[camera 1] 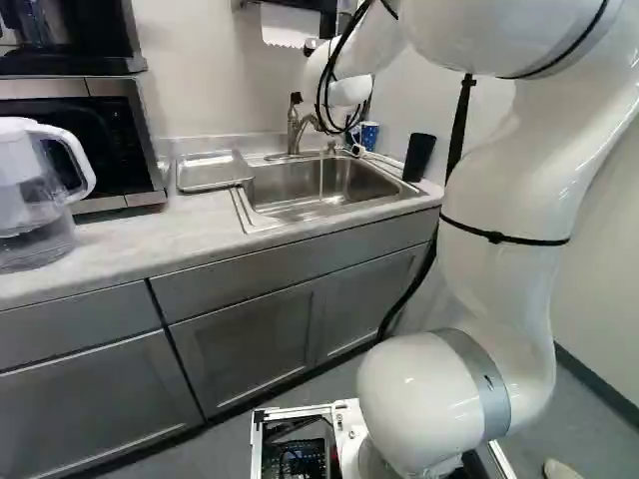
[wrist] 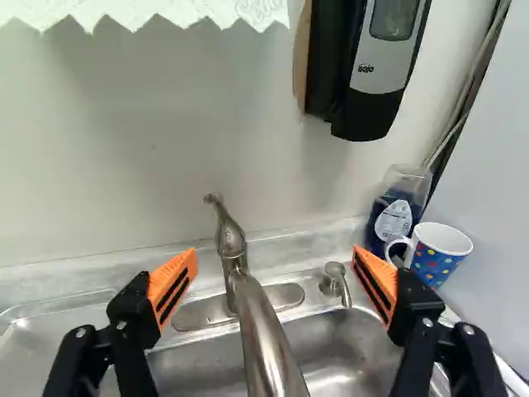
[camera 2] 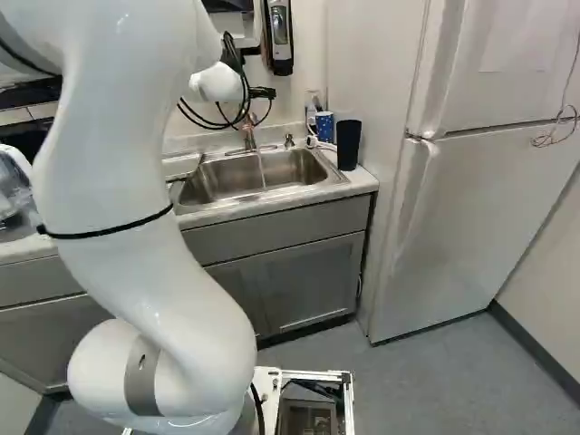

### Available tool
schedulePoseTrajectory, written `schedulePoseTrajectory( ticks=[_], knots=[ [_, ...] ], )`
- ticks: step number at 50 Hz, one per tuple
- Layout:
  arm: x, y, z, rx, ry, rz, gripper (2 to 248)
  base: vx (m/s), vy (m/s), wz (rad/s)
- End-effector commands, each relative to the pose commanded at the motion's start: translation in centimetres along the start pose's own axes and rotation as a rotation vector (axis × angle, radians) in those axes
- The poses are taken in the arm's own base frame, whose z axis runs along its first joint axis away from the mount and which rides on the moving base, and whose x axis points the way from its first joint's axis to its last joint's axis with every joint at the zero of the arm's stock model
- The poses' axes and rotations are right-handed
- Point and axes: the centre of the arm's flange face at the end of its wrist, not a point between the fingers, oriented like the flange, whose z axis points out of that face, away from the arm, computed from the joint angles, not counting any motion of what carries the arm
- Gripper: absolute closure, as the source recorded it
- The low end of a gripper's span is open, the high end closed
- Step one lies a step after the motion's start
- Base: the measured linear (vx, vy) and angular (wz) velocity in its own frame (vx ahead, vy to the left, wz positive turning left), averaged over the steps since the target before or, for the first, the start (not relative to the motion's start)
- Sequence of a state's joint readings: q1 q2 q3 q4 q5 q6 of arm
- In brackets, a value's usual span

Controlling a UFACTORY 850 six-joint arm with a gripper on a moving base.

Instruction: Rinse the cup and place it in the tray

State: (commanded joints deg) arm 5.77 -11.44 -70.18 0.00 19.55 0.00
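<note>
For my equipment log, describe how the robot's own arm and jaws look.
The arm is white with rounded segments, a grey band low down and thin black straps; black cables loop near its wrist. The jaws are black, with orange pads marked by dark slots.

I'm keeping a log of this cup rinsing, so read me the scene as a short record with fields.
Gripper: open, holding nothing, faucet showing between its fingers
Spotted mug: beside the sink, next to a bottle of blue liquid
Black cup: standing near the mug
Tray: on the counter across the sink from both cups, nothing visible on it
Water: possibly running; thin pale line below the spout
</note>
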Motion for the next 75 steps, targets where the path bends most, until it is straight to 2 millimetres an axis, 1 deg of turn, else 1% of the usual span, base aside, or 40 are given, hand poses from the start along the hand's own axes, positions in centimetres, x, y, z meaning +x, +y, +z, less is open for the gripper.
schedulePoseTrajectory(
  ticks=[6, 21, 43, 75],
  knots=[
    [-0.2, -0.1, -1.0, 0.001, -0.009, 0.000, 3, 0.000, 0.000, 0.000],
    [-0.3, -0.1, -1.5, 0.002, -0.011, 0.000, 3, 0.000, 0.000, 0.000],
    [-1.0, -0.4, -4.6, 0.006, -0.037, -0.001, 3, 0.000, 0.000, 0.000],
    [-2.1, -0.6, -8.3, 0.011, -0.082, -0.003, 3, 0.000, 0.000, 0.000]
  ],
)
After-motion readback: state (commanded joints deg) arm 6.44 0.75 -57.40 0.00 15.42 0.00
